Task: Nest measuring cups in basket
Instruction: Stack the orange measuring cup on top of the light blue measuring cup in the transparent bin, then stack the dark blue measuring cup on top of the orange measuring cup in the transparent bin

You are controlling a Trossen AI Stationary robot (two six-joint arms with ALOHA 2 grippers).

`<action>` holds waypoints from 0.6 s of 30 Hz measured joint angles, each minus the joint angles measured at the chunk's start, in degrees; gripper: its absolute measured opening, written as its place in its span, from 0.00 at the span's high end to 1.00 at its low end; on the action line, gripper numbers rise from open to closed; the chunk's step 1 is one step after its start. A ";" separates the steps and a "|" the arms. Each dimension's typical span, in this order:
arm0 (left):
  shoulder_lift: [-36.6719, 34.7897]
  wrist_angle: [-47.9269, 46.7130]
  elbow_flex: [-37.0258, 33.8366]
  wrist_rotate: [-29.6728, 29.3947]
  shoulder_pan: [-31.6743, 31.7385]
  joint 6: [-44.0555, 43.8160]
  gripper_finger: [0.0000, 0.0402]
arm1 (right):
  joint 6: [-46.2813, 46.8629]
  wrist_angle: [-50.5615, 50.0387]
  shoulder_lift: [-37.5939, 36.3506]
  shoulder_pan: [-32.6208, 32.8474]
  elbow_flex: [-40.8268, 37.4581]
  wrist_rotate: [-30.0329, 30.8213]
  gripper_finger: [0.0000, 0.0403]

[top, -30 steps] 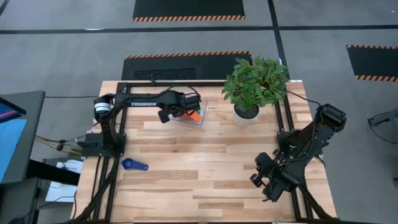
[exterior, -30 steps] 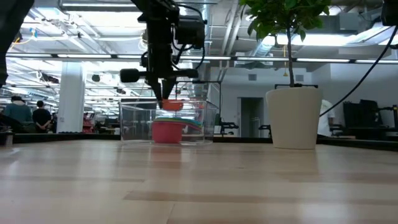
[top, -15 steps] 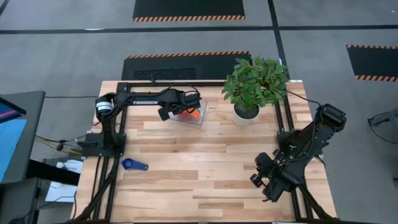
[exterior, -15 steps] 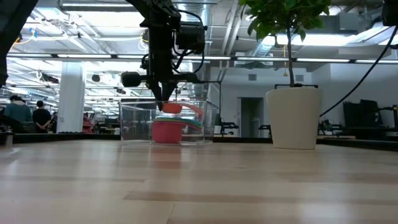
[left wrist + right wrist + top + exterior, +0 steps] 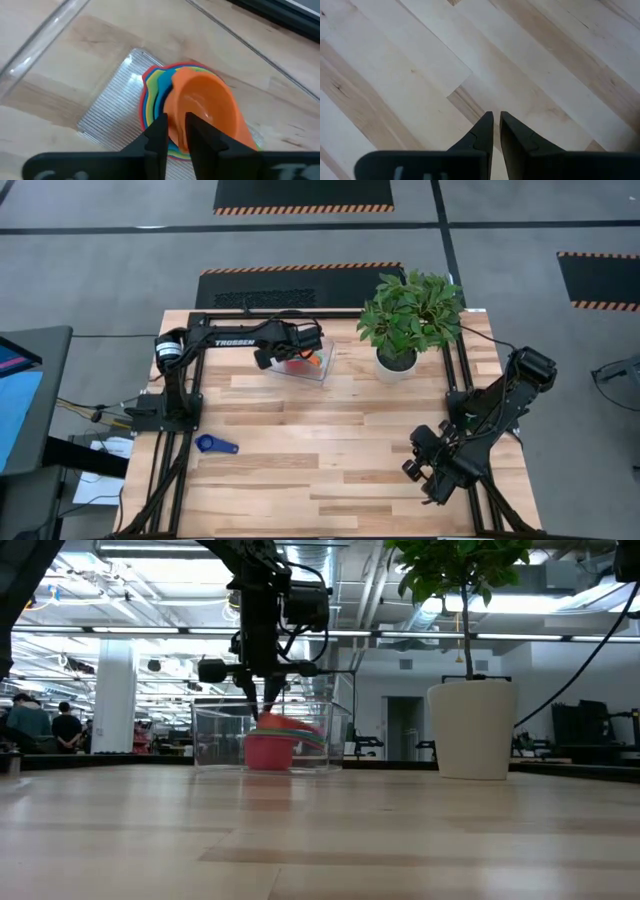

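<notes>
Pale wood worktop (image 5: 330, 450) carries, nearest, the idle right gripper (image 5: 418, 463) with jaws almost closed on nothing, a lone blue measuring cup (image 5: 212, 444), then the left gripper (image 5: 174, 131), jaws slightly parted around the orange cup (image 5: 205, 107) atop the stack in the clear basket (image 5: 318, 374).

The nested measuring cups (image 5: 303, 363) sit in the basket (image 5: 322, 372), left of the potted plant (image 5: 410, 317); one cup (image 5: 208, 444) lies apart.

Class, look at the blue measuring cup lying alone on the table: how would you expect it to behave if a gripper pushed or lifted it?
The blue measuring cup looks like small moulded plastic, so probably stiff and light. Pushed on the smooth wooden table, it would likely slide or spin about its flat handle. Its round bowl might tip if lifted by the handle alone.
</notes>
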 joint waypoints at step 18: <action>-2.73 1.09 8.57 15.60 -3.56 41.48 0.78 | -4.35 0.26 0.00 0.31 0.00 -0.92 0.86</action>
